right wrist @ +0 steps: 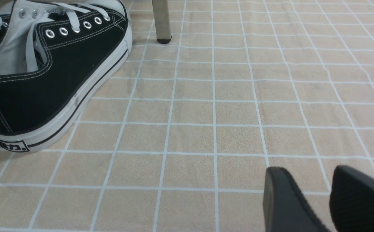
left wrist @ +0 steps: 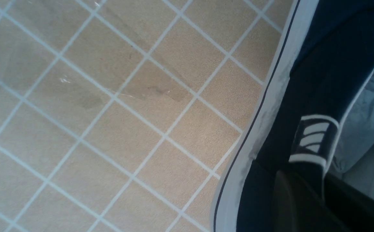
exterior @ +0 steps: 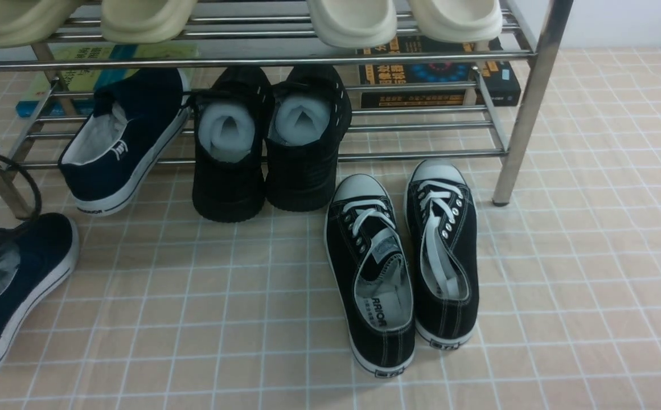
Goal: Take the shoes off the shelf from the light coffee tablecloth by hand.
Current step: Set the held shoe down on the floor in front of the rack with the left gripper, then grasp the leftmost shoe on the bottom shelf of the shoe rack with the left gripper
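One navy slip-on (exterior: 122, 139) with a white sole rests heel-out on the lowest tier of the steel shelf (exterior: 421, 154), at its left end. The other navy shoe (exterior: 8, 285) is off the shelf at the front left, low over the light coffee tablecloth (exterior: 222, 319). In the left wrist view my left gripper (left wrist: 322, 206) is shut on this shoe's (left wrist: 315, 83) side wall by the white logo, one finger outside and one inside. I cannot tell whether its sole touches the cloth. My right gripper (right wrist: 311, 172) is open and empty over bare cloth (right wrist: 206, 135).
All-black shoes stuffed with white foam (exterior: 267, 142) stand beside the navy shoe on the shelf. Black lace-up sneakers (exterior: 404, 267) lie on the cloth in front, also in the right wrist view (right wrist: 45, 80). Cream slippers (exterior: 353, 20) fill the upper tier. Books (exterior: 438, 77) lie behind. A shelf leg (exterior: 521, 125) stands right.
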`<action>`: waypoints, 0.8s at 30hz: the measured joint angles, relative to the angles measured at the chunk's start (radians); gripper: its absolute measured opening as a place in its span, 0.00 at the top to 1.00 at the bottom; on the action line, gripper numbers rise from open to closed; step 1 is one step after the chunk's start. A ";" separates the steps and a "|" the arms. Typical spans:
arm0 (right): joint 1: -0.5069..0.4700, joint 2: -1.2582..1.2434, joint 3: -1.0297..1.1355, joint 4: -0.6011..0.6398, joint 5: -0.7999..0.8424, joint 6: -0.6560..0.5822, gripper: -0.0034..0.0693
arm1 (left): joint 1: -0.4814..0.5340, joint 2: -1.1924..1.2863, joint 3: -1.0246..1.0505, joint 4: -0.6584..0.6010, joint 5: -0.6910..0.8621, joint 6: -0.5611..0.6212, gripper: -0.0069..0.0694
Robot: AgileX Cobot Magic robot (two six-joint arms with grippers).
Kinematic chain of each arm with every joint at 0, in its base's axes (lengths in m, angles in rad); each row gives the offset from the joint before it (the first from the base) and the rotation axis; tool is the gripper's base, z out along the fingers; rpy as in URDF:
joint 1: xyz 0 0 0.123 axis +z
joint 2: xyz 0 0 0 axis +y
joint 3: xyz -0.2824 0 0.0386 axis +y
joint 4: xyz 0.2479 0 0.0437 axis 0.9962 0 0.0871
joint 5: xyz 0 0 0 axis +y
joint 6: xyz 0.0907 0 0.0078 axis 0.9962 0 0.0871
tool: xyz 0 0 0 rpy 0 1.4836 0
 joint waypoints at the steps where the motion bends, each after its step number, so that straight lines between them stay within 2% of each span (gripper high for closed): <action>1: 0.000 0.000 0.000 0.000 0.000 0.000 0.62 | 0.000 0.000 0.013 -0.002 -0.021 -0.001 0.85; 6: 0.000 0.000 0.000 0.000 0.000 0.000 0.62 | 0.000 0.000 0.039 -0.003 -0.043 -0.001 0.84; 9: 0.000 0.000 0.000 0.000 0.000 0.000 0.62 | 0.000 0.000 0.041 0.000 -0.048 0.001 0.80; 18: 0.000 0.000 0.000 0.000 0.000 0.000 0.62 | 0.000 -0.005 -0.026 0.037 -0.054 0.026 0.58; 21: 0.000 0.000 0.000 0.000 0.000 0.000 0.62 | 0.000 -0.005 -0.085 0.017 -0.019 0.027 0.53; 24: 0.000 0.000 0.000 0.000 0.000 0.000 0.62 | 0.000 -0.005 -0.158 -0.067 0.016 0.063 0.53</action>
